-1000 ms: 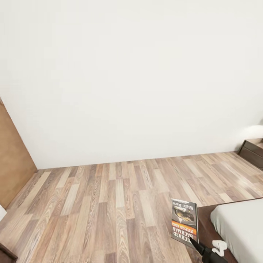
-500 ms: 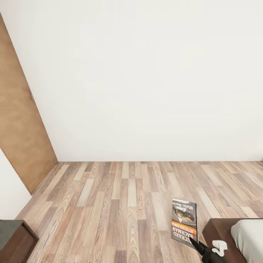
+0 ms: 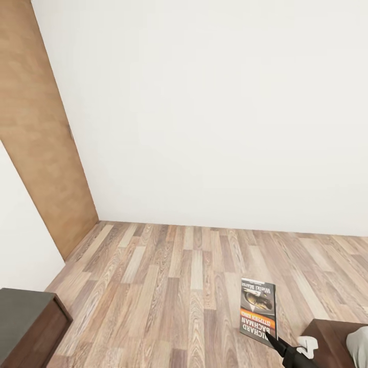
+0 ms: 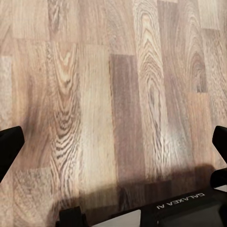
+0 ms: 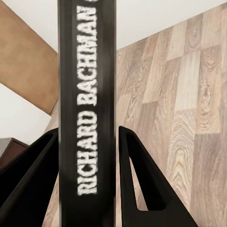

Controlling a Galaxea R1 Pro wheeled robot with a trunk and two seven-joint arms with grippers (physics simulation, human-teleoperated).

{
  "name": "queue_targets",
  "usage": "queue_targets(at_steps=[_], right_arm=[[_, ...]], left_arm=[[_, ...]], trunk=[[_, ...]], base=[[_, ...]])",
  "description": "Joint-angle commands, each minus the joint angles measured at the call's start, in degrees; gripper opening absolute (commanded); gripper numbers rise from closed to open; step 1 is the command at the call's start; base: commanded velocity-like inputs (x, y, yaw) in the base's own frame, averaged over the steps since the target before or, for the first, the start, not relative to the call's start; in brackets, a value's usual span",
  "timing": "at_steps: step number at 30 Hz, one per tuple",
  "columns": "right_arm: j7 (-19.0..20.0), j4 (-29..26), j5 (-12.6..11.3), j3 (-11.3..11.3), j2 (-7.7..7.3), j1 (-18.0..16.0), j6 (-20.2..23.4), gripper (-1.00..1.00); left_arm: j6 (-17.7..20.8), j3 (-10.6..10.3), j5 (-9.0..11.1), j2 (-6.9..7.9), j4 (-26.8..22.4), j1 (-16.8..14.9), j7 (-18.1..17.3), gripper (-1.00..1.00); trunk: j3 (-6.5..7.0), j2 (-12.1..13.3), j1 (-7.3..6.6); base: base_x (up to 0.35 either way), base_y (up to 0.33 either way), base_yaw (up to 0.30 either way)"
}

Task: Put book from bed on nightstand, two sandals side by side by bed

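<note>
Now | nightstand point(image 3: 25, 327) at lower left, its top free for the book | left claw point(image 4: 113, 142) spread over bare floor point(image 3: 168, 276), grasping nothing | right claw point(image 5: 87, 179) clenched on book point(image 3: 258, 311), carried upright | bed point(image 3: 329, 335) corner at right.

A home is shown, most likely a bedroom. A plain white wall point(image 3: 214, 102) is met by a wood-plank floor point(image 3: 168, 276), and a tall light-brown panel, possibly a door point(image 3: 41, 133), is set into the side wall. A low dark wooden nightstand point(image 3: 28, 327) is seen in one lower corner. In the opposite corner a dark bed frame point(image 3: 332, 335) with a sliver of pale mattress point(image 3: 360, 345) is cut off by the picture's edge.
</note>
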Motion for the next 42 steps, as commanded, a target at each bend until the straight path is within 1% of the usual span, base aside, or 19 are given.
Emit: queue_targets(at_steps=[1, 4, 9, 42], right_arm=[[0.2, 0.2, 0.2, -0.5, -0.03, -0.1, -0.3, -1.00], [0.2, 0.2, 0.2, -0.5, -0.03, -0.1, -0.3, -1.00], [0.2, 0.2, 0.2, -0.5, -0.03, -0.1, -0.3, -1.00], [0.4, 0.2, 0.3, -0.5, -0.03, -0.1, -0.3, -1.00]], left_arm=[[-0.1, -0.3, 0.5, -0.05, 0.1, 0.0, -0.3, 1.00], [-0.1, -0.3, 0.5, -0.47, 0.1, 0.0, -0.2, 1.00], [-0.1, -0.3, 0.5, -0.64, 0.1, 0.0, -0.2, 1.00], [-0.1, -0.3, 0.5, -0.67, 0.1, 0.0, -0.2, 1.00]], trunk=[[-0.06, 0.0, 0.00], [-0.06, 0.0, 0.00], [-0.06, 0.0, 0.00], [-0.06, 0.0, 0.00]], base=[[0.032, 0.000, 0.017], [0.188, 0.000, 0.007], [0.306, 0.000, 0.001], [0.326, 0.000, 0.000]])
